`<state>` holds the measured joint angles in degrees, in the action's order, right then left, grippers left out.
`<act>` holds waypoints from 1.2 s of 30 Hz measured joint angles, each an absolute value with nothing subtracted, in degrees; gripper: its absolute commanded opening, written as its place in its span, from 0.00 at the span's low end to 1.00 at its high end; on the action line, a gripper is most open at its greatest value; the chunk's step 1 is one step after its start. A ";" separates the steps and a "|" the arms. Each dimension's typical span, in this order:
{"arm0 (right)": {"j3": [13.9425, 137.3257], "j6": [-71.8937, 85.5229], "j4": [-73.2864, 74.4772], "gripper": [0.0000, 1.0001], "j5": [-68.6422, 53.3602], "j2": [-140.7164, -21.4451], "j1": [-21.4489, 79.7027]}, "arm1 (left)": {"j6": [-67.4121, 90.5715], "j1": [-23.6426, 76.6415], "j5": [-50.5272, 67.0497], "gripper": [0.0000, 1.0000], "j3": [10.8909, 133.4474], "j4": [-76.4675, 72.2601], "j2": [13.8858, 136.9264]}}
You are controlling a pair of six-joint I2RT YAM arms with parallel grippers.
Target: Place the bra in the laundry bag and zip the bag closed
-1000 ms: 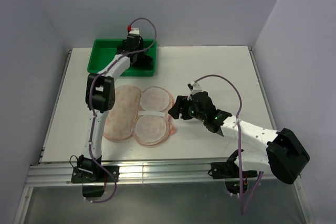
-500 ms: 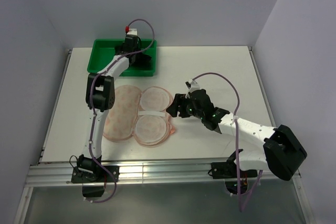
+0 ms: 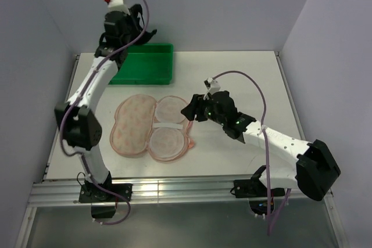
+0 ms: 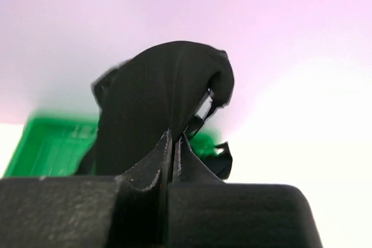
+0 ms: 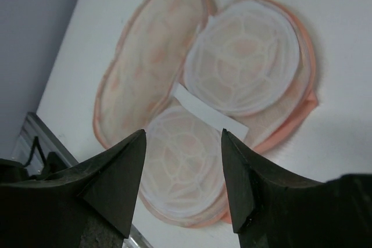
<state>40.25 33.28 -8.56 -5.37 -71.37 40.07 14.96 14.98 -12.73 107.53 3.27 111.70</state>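
Your left gripper [image 4: 174, 149] is pinching the soft black fabric bra [image 4: 163, 97] | your right gripper [image 5: 183, 137] is hanging wide open by the peanut-shaped pink fabric laundry bag [image 5: 157, 68], lying unzipped.

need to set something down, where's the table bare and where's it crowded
Bare: the far right of the table, between tray and right wall; also the near strip before the bag. Crowded: the middle, where the open right gripper hangs at the bag's right edge. The left gripper holds the bra above the tray.
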 measured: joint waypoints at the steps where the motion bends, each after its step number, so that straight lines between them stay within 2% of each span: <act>1: 41.36 32.91 -7.75 0.56 -5.30 -70.72 40.07 | 15.62 14.94 -12.03 0.00 106.48 2.09 108.62; 4: 45.25 31.35 -5.21 0.45 -4.93 -67.46 40.07 | 17.69 14.81 -7.66 0.00 101.69 -2.04 97.67; 9: 54.83 27.66 -0.36 0.45 -4.54 -61.87 40.07 | 22.92 14.81 4.25 0.00 90.94 -7.66 82.24; 12: 60.55 24.27 1.78 0.51 -5.58 -59.13 39.88 | 28.18 14.81 12.05 0.00 80.53 -11.27 74.24; 16: 64.03 20.29 3.64 0.73 -9.69 -55.88 38.50 | 36.38 14.81 22.94 0.00 64.36 -20.12 66.15; 20: 64.53 15.40 4.95 0.84 -18.39 -53.15 35.99 | 45.76 14.81 34.37 0.00 51.31 -29.23 62.54; 24: 64.49 11.03 5.61 0.93 -25.28 -52.64 35.35 | 58.17 14.81 44.86 0.00 42.50 -45.69 62.24; 29: 64.31 6.33 6.11 0.98 -31.92 -53.30 35.35 | 74.89 14.98 53.25 0.00 37.32 -64.31 62.96; 36: 67.68 0.99 8.43 1.00 -39.77 -58.43 35.35 | 86.39 16.73 58.26 0.00 35.94 -71.13 65.39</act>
